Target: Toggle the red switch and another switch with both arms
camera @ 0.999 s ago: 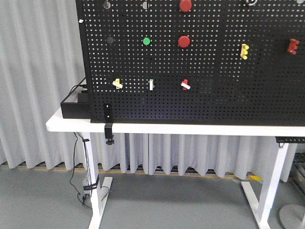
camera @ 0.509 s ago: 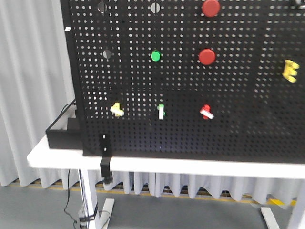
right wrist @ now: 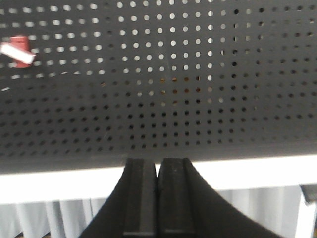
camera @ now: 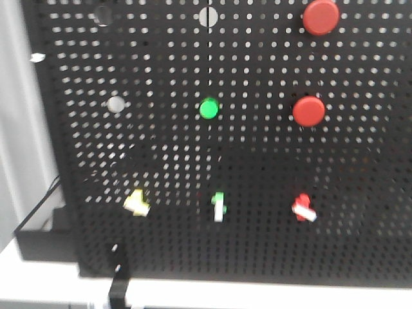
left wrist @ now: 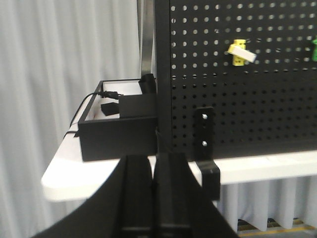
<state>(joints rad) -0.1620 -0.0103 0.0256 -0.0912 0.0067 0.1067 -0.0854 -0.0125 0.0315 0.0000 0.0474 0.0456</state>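
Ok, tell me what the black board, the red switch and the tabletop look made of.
The black board: likely painted sheet metal, matte, with regular punched holes. The red switch: apparently moulded plastic, red body with a white lever; too blurred to judge the finish. The tabletop: smooth white, probably laminate or painted board.

Front view's blurry, the red switch [camera: 304, 208] looks mushy; right wrist view clips it at its left edge, left wrist view clips the green toggle [left wrist: 314, 47].

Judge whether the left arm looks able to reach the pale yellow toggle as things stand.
Probably yes: the yellow toggle sits exposed on the pegboard, up-right of the shut left gripper, nothing between.
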